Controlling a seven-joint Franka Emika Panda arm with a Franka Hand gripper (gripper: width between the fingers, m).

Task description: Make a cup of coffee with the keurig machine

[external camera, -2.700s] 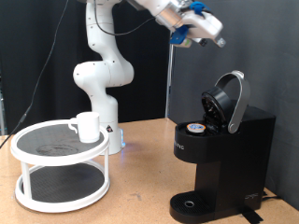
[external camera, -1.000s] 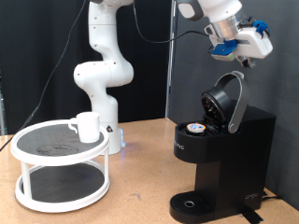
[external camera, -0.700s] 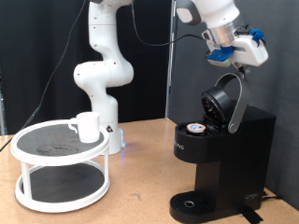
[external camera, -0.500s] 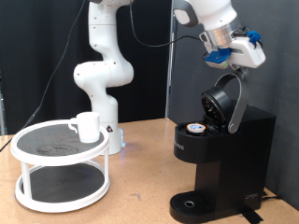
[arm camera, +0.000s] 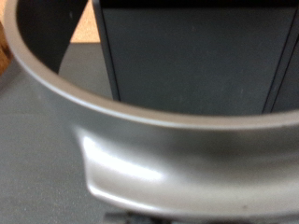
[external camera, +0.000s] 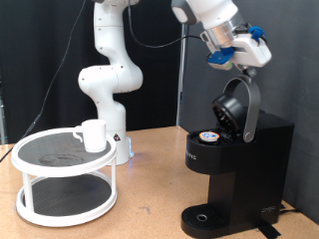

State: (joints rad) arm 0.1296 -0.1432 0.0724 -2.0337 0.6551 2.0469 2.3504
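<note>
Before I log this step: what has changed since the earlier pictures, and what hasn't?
The gripper swung from high in the exterior view toward its right, then came down and back left onto the raised lid of the keurig machine. The lid now stands a little less open. The cup on the white rack and the pod in the machine stayed put.

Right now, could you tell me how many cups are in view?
1: the cup stands on the top tier of the white rack, at the exterior view's left. None shows under the keurig machine.

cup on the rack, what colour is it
Plain white cup, clearest in the exterior view, sitting on the white rack.
</note>
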